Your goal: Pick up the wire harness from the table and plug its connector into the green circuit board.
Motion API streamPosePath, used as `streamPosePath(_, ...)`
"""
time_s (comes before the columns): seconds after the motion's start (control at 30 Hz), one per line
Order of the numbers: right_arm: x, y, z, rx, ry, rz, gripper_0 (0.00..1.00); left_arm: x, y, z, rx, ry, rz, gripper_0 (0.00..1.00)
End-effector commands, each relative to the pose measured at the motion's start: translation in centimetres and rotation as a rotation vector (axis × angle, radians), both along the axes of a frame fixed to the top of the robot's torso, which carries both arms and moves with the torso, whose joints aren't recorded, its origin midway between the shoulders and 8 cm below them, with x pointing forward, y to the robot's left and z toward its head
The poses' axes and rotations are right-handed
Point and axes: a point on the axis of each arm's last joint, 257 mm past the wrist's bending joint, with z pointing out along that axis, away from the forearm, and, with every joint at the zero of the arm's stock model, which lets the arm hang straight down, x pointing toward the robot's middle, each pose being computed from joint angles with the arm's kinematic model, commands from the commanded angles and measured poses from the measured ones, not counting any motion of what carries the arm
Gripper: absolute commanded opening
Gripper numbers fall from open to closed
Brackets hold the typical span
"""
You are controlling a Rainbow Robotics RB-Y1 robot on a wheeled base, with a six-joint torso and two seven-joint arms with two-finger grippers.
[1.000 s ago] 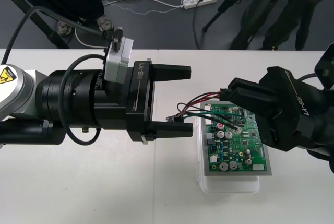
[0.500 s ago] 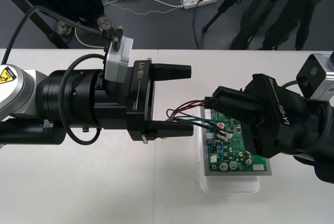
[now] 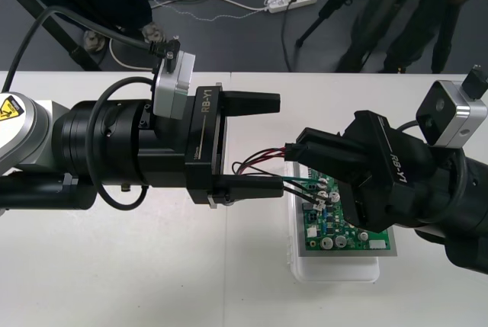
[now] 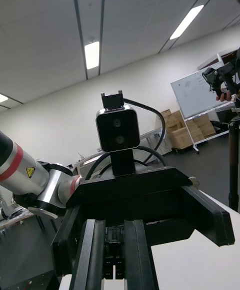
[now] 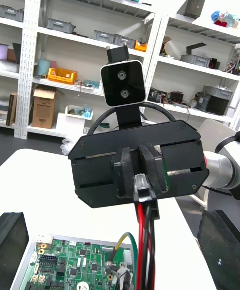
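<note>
My right gripper [image 3: 294,153] hangs over the left end of the green circuit board [image 3: 339,229], shut on the wire harness [image 3: 259,156]. The harness's red, black and green wires loop out leftward, reaching the lower finger of my left gripper [image 3: 267,144]. That gripper faces the right one at close range and is open, with nothing between its fingers. In the left wrist view, the right gripper [image 5: 141,172] pinches the harness [image 5: 145,230] at its top end, and the wires hang down toward the board [image 5: 70,265]. In the right wrist view my right gripper [image 4: 114,227] has its fingers together.
The board sits on a white base [image 3: 335,272] right of the table's middle. Both arms crowd the space above and left of it. Bare table lies along the front edge and in front of the left arm.
The right gripper has moved left toward the left gripper, carrying the harness, and now covers more of the board. The wire loop shifted left with it. The left arm stayed put.
</note>
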Motion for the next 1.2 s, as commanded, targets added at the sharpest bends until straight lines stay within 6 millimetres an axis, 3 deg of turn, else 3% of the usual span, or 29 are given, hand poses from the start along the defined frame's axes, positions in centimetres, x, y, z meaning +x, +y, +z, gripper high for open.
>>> streamPosePath(0.03, -1.3, 0.8, 0.6, 0.015, -0.064, -0.006, 0.0, -0.9, -1.3, 2.0, -0.036, -0.109, -0.013, 1.0)
streamPosePath(0.73, -2.1, -0.5, 0.8, 0.031, -0.063, 0.015, 0.0, -1.2, -1.0, 3.1, -0.071, -0.014, -0.032, 1.0)
streamPosePath(1.2, -2.2, -0.4, 0.8, 0.033, -0.068, 0.015, 0.0, -1.4, -1.0, 2.4, -0.057, 0.02, -0.038, 1.0)
